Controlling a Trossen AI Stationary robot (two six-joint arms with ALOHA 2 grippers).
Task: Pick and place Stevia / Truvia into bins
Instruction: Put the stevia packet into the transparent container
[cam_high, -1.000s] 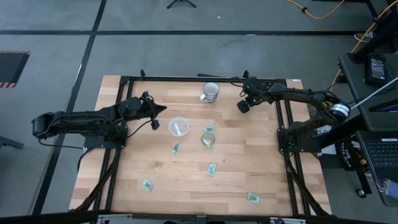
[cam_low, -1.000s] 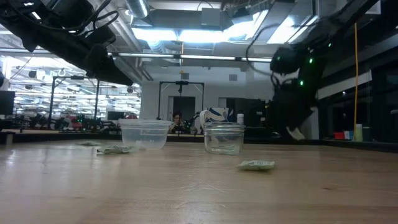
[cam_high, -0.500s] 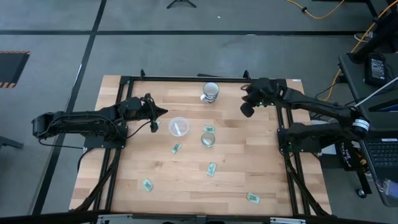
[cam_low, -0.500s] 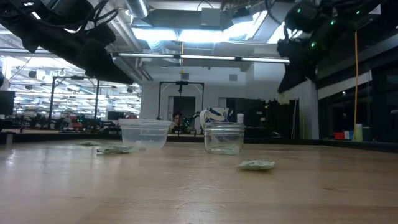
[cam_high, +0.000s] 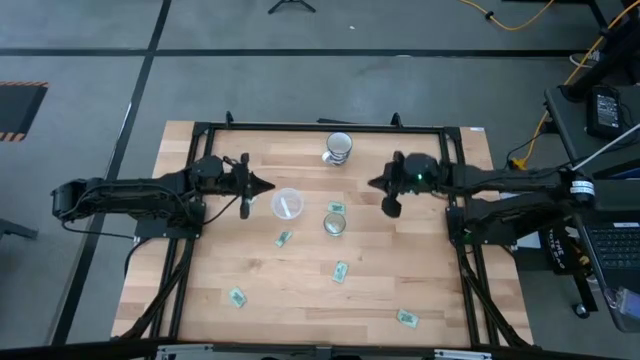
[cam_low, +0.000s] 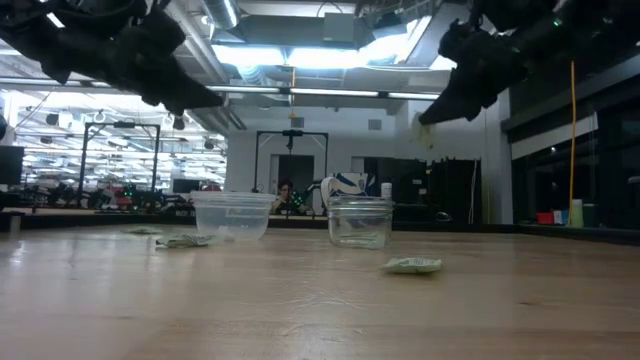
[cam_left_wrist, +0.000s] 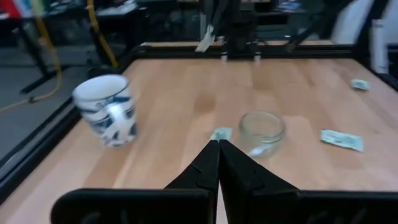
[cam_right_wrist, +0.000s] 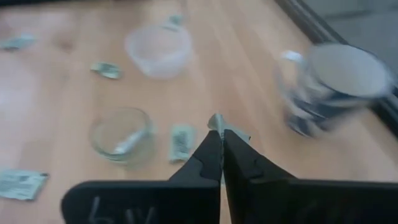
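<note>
- Right gripper (cam_high: 374, 184) is up in the air, well above the table (cam_high: 430, 290), between the mug (cam_high: 339, 147) and the right edge. Fingers are pressed together on a small packet (cam_right_wrist: 217, 122); its tip sticks out past the fingertips in right wrist view, and it hangs below the gripper (cam_low: 428, 122) in low view.
- Left gripper (cam_high: 268, 185) is also in the air, just beside the wide whitish cup (cam_high: 287, 204), tip pointing to it. Fingers fully together, nothing between them (left wrist view).
- Wide whitish cup has sth white inside; cannot tell what.
- Narrow clear cup (cam_high: 334, 224) stands near the wide one, toward the right side; one packet seems to lie inside it (wrist views).
- One packet (cam_high: 336, 208) lies touching or just beside the narrow cup, on its far side.
- Loose packets on the table: one (cam_high: 284, 239) just in front of the wide cup, one (cam_high: 341, 272) further front in the middle, one (cam_high: 237, 297) front-left, one (cam_high: 407, 318) front-right.
- Low view: both cups (cam_low: 233, 214) (cam_low: 360, 221) upright, packet (cam_low: 412, 265) flat on the wood in front of the narrow one.
- Mug is white w/ dark pattern, stands at far edge of the table, apart from both cups.
</note>
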